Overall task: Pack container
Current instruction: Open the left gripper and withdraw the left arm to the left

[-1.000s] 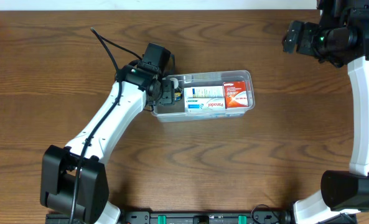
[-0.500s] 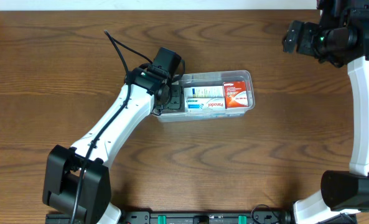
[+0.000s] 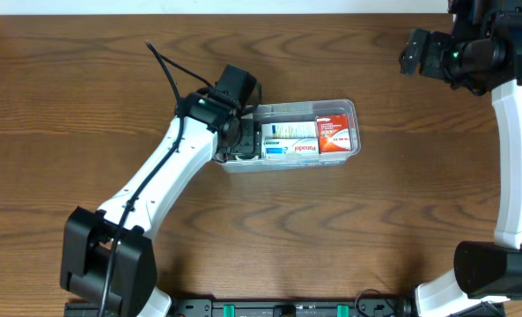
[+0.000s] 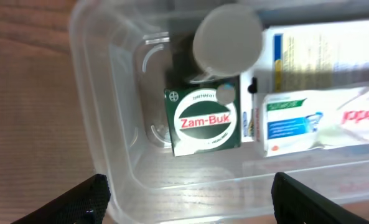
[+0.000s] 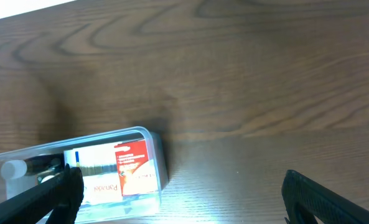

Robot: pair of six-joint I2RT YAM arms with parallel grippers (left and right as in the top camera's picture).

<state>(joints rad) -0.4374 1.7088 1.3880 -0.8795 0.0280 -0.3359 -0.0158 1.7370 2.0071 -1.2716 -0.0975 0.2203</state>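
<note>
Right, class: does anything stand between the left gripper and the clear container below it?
Nothing visible does. The left gripper hangs open directly over the left end of the container, where a green Zam-Buk box and a white-capped bottle already lie inside.

Clear plastic container (image 3: 331,104), shallow and rectangular, with rounded corners and a rim. Set flat near the scene's middle, open top up, long side running left to right. Packed inside: green Zam-Buk box (image 4: 207,121) and white-capped bottle (image 4: 228,40) at the left end, white-and-blue boxes (image 3: 291,141) in the middle, red box (image 3: 334,132) at the right end.
</note>
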